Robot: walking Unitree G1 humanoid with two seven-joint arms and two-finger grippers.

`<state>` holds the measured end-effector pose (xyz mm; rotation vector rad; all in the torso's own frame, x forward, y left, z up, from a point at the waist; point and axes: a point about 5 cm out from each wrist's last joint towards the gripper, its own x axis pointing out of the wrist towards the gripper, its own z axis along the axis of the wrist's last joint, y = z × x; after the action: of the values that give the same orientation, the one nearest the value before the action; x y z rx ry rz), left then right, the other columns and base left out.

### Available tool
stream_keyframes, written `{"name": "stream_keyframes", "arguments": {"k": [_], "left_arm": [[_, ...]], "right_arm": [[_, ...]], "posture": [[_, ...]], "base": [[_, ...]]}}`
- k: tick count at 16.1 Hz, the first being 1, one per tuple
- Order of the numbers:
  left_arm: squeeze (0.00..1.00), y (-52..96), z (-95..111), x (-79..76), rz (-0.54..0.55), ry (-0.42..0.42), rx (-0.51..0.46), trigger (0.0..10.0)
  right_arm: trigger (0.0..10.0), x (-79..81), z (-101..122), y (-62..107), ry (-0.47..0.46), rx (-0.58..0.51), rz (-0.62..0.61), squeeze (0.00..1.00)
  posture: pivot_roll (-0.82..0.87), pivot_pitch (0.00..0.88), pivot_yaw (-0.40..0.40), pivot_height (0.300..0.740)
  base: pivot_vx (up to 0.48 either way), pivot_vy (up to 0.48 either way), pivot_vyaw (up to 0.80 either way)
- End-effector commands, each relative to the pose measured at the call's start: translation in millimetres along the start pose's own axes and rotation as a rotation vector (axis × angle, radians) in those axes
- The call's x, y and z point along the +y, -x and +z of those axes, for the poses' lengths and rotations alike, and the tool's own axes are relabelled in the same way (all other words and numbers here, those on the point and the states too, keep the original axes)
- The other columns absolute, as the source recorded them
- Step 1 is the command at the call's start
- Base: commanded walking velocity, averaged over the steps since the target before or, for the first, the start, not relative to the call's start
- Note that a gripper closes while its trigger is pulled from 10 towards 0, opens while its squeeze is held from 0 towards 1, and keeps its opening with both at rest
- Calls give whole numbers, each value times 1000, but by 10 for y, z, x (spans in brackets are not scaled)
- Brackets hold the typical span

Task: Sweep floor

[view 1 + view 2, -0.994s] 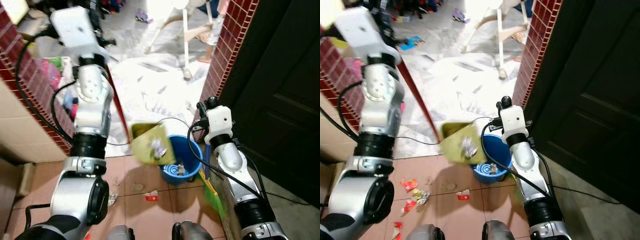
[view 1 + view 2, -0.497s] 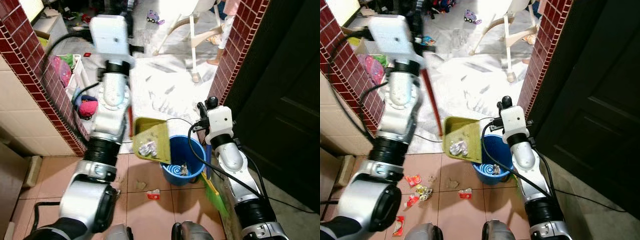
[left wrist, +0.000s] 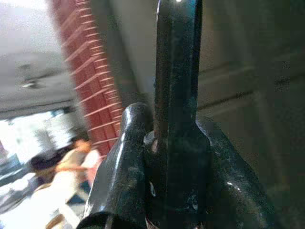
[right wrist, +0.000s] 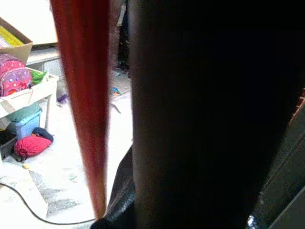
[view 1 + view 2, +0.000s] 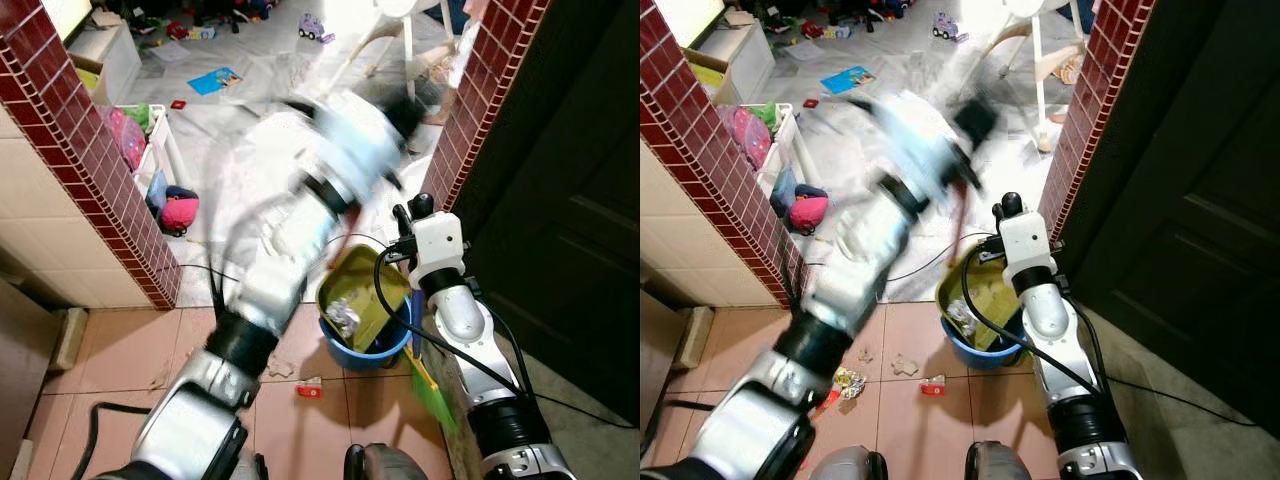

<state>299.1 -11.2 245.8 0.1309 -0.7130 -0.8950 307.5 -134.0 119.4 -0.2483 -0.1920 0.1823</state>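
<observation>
Left end effector (image 3: 174, 157) clamped narrow around a dark shaft, judged to be the long handle of the yellow-green dustpan (image 5: 362, 290); arm smeared with blur across the middle of the frame. Dustpan tipped steeply at centre right, lower edge inside the mouth of the blue bucket (image 5: 392, 346), crumpled foil and paper scraps (image 5: 344, 318) bunched at its low end, right at the rim. Right end effector (image 5: 408, 222) just beside the upper edge of the pan, next to the brick pillar (image 5: 470, 120); closed on the broom handle. Green broom (image 5: 432, 395) leaning at lower right, below the bucket. Main risk, as a guess: too fast a tip, with light scraps bouncing off the rim and landing back on the floor (image 5: 120, 350), beside the wrappers (image 5: 845, 380) lying at lower left and the red-and-white piece (image 5: 308, 390) below the bucket. Second risk: knocking the bucket over by pressing the pan edge against its wall, since nothing braces it. Third: snagging the thin black cable (image 5: 350, 238) looped above the pan, or striking the right arm, given so little room between pan, arm and pillar. Also possible: the handle twisting in so narrow a grip and dumping the load sideways, short of the bucket.
</observation>
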Motion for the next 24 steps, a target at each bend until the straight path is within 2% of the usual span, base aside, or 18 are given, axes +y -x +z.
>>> {"name": "stream_keyframes", "arguments": {"k": [1, 4, 8, 10, 11, 12, 13, 14, 15, 17, 18, 19, 22, 23, 24], "left_arm": [[0, -48, 134, 8, -56, -73, -50, 10000], [0, -68, 206, 57, -58, -112, -78, 10000], [0, -91, 353, 215, -22, -178, -119, 10000], [0, -83, 405, 340, 68, -242, -141, 10000], [0, -73, 455, 483, 152, -277, -152, 10000], [0, -71, 484, 556, 183, -296, -157, 10000], [0, -66, 502, 609, 212, -302, -157, 10000], [0, -25, 535, 769, 323, -293, -155, 10000], [0, 0, 550, 842, 366, -299, -153, 10000], [0, 174, 609, 1240, 638, -246, -133, 10000], [0, 246, 644, 1358, 713, -247, -133, 10000], [0, 326, 697, 1474, 774, -283, -133, 10000], [0, 526, 621, 1628, 855, -367, -49, 10000], [0, 674, 470, 1655, 896, -364, 41, 10000], [0, 752, 400, 1650, 918, -362, 83, 10000]], "right_arm": [[10000, 7, 95, -39, 12, -44, 7, 0], [10000, 6, 99, -51, 15, -47, 9, 0], [10000, 9, 106, -73, 21, -51, 14, 0], [10000, 13, 110, -80, 25, -51, 12, 0], [10000, 18, 109, -78, 25, -51, 11, 0], [10000, 21, 106, -74, 26, -50, 11, 0], [10000, 21, 104, -70, 26, -50, 11, 0], [10000, 23, 93, -60, 24, -46, 11, 0], [10000, 25, 91, -59, 24, -45, 12, 0], [10000, 27, 91, -62, 21, -44, 11, 0], [10000, 29, 90, -61, 20, -43, 12, 0], [10000, 29, 87, -61, 19, -42, 13, 0], [10000, 47, 83, -65, 14, -40, 20, 0], [10000, 61, 91, -71, 6, -42, 25, 0], [10000, 62, 94, -72, 2, -42, 27, 0]], "posture": [[-104, 47, 31, 740], [-103, 41, 28, 740], [-99, 33, 23, 740], [-101, 35, 22, 740], [-101, 35, 22, 740], [-100, 41, 21, 740], [-100, 41, 21, 740], [-100, 41, 21, 740], [-100, 41, 21, 740], [-100, 44, 23, 740], [-100, 44, 23, 740], [-93, 45, 19, 740], [-88, 45, 16, 740], [-88, 45, 18, 740], [-88, 45, 18, 740]], "base": [[0, 0, 0], [0, 0, 0], [0, 0, 0], [0, 0, 0], [0, 0, 0], [0, 0, 0], [0, 0, 0], [0, 0, 0], [0, 0, 0], [0, 0, 0], [0, 0, 0], [0, 0, 0], [0, 0, 0], [0, 0, 0], [0, 0, 0]]}}
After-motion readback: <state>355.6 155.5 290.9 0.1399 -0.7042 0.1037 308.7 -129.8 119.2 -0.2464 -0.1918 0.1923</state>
